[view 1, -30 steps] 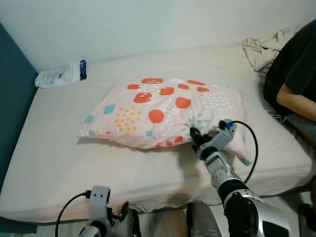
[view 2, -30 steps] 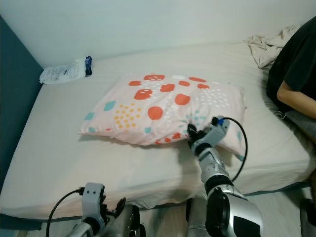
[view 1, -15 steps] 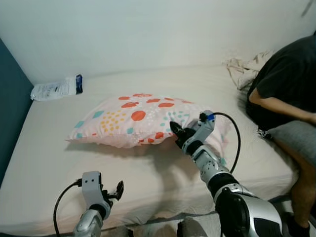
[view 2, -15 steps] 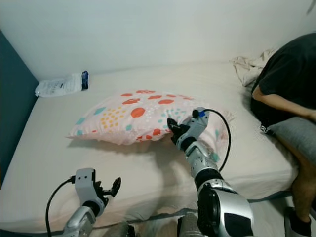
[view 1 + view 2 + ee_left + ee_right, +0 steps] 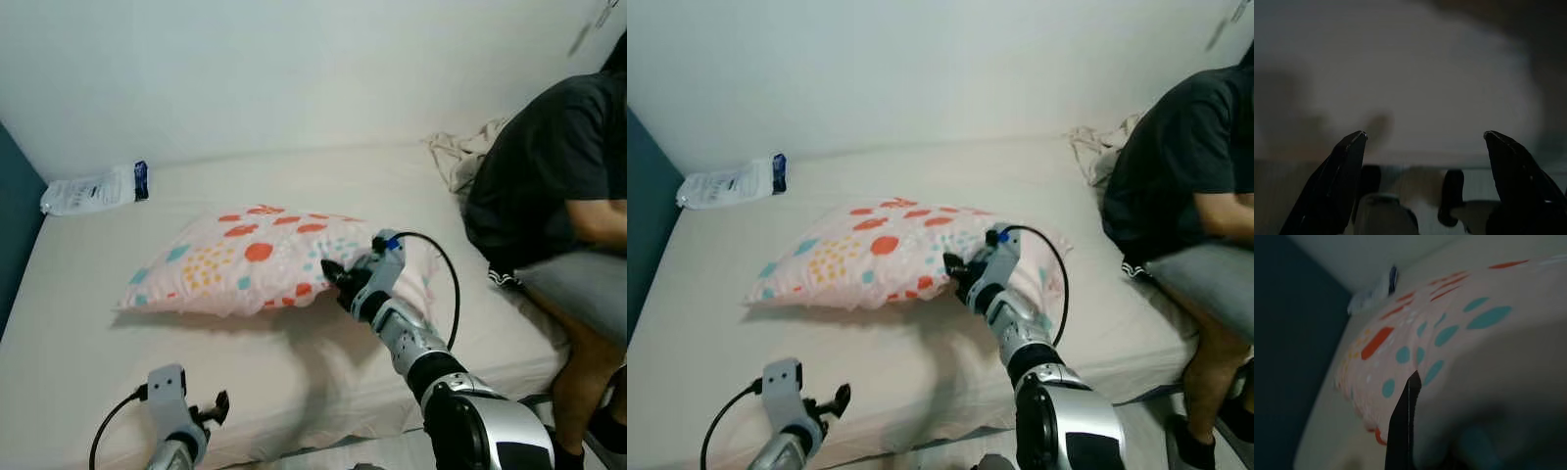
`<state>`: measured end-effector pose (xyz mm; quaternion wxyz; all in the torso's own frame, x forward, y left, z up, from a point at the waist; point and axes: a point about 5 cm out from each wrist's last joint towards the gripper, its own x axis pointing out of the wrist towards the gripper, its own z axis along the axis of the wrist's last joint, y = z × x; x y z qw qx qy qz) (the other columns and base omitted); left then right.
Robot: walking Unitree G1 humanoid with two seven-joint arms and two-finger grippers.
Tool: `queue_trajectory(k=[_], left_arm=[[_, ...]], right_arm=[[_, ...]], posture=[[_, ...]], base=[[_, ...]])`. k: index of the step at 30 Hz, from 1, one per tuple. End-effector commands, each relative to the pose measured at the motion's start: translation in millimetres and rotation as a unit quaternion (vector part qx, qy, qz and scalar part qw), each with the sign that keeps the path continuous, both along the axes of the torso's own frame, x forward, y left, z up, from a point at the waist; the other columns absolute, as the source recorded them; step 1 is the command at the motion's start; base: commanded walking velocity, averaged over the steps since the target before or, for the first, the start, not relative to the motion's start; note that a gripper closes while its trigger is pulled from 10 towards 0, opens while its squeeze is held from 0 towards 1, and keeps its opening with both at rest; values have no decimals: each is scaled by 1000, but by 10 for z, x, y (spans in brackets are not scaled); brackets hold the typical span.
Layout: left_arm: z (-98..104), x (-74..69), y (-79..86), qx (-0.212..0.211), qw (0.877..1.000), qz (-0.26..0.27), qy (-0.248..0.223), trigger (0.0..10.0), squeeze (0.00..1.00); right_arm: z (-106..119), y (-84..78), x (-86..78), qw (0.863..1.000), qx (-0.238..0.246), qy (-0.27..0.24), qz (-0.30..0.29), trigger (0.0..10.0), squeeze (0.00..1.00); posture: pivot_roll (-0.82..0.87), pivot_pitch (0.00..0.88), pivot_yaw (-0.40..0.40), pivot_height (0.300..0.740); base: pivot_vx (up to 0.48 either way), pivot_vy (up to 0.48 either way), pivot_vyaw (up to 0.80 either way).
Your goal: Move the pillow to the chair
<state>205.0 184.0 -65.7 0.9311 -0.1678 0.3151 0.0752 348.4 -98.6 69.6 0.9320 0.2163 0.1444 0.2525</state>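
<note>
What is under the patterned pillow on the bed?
Under the pillow only the beige mattress shows. The right gripper is shut on the pillow's near edge. Whatever lies beneath the pillow's middle is covered.

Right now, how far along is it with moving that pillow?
Early stage. Done: the right gripper is shut on the pillow at its near edge. In hand: lifting it; its far end lies on the bed. Left: carrying it to a chair. The left gripper hangs open.
</note>
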Motion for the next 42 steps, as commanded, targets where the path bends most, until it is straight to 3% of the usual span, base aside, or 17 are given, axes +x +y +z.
queue_trajectory(k=[1,4,8,12,14,15,19,21,42], left_arm=[[-100,-158,23,2,999,7,42,10000,0],[-170,-272,9,4,997,12,73,10000,0],[-273,-469,-42,3,993,19,117,10000,0],[-299,-527,-61,2,992,18,127,10000,0],[-330,-601,-93,10,990,-4,140,10000,0],[-330,-601,-93,10,990,-4,140,10000,0],[-380,-718,-144,26,985,-47,166,10000,0],[-391,-745,-149,26,984,-49,171,10000,0],[-405,-772,-200,23,981,-70,180,10000,0]], right_arm=[[-66,61,-58,1000,-25,-4,19,10000,0],[-234,67,-181,997,-59,12,38,10000,0],[-620,55,-508,976,-178,49,117,10000,0],[-755,50,-648,965,-209,64,148,10000,0],[-901,30,-805,949,-247,80,180,10000,0],[-901,30,-805,949,-247,80,180,10000,0],[-1104,39,-1057,907,-326,91,251,10000,0],[-1142,71,-1120,892,-345,85,280,10000,0],[-1154,82,-1135,883,-360,80,290,10000,0]], posture=[[-62,22,-51,740],[-63,14,-57,740],[-61,0,-65,740],[-59,1,-66,740],[-58,11,-64,740],[-58,11,-64,740],[-57,13,-62,740],[-55,16,-62,740],[-51,27,-59,740]], base=[[0,0,0],[0,0,0],[0,0,544],[0,0,781],[0,0,781],[0,0,781],[0,0,781],[0,0,781],[0,0,781]])
